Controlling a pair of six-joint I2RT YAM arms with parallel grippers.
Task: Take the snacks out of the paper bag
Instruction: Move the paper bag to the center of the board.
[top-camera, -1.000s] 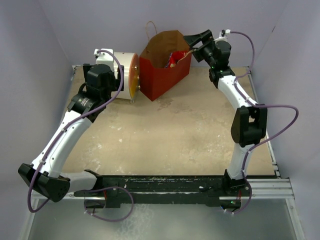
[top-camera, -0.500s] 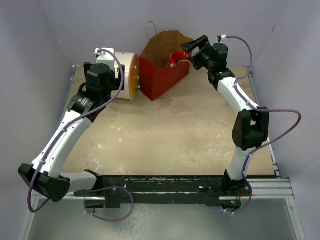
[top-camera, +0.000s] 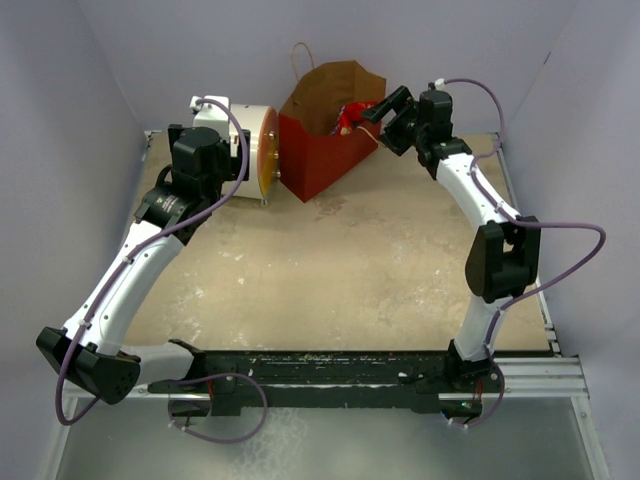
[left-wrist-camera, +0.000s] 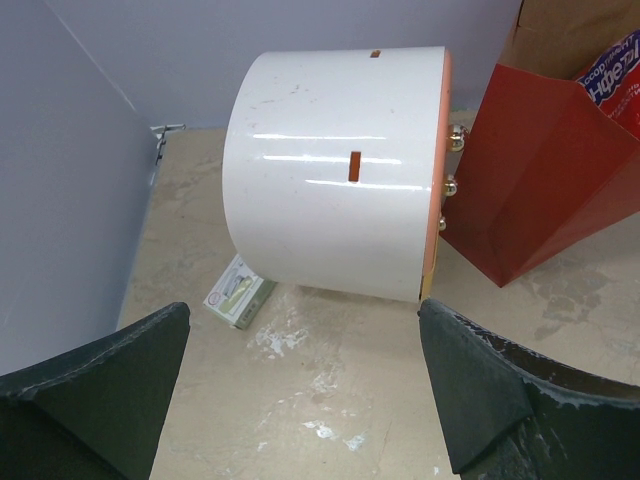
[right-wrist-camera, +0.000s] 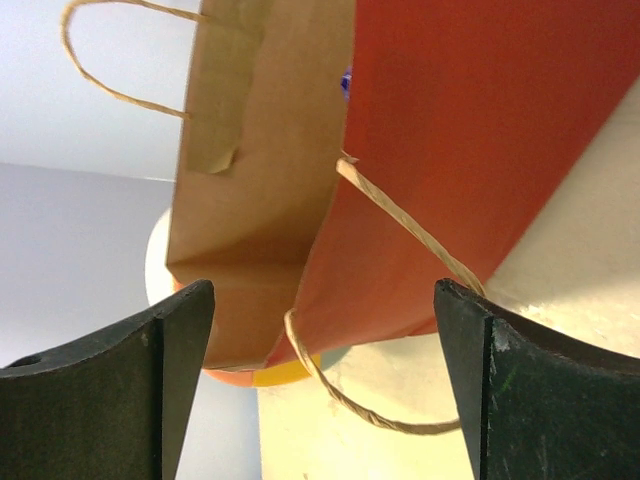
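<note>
Right end effector (top-camera: 377, 125) gapes at paper bag (top-camera: 320, 160) rim — arm stretched forward

right hand (right-wrist-camera: 322, 335): spread wide | paper bag (right-wrist-camera: 480, 120): just ahead | cord handle (right-wrist-camera: 400, 225): hanging on red side

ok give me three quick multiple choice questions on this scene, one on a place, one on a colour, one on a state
1. Seen from the top camera, where is the white cylinder relative to the paper bag?
A. left of it
B. right of it
C. inside it

2. What colour is the paper bag outside?
A. blue
B. red
C. green

3. What state is the right tool in?
A. shut on a snack
B. shut on the cylinder
C. open

Answers:
1 A, the cylinder lies on its side just left of the bag.
2 B, its outer walls are red and the inside is brown.
3 C, its fingers stand apart by the bag's rim, gripping nothing.
</note>
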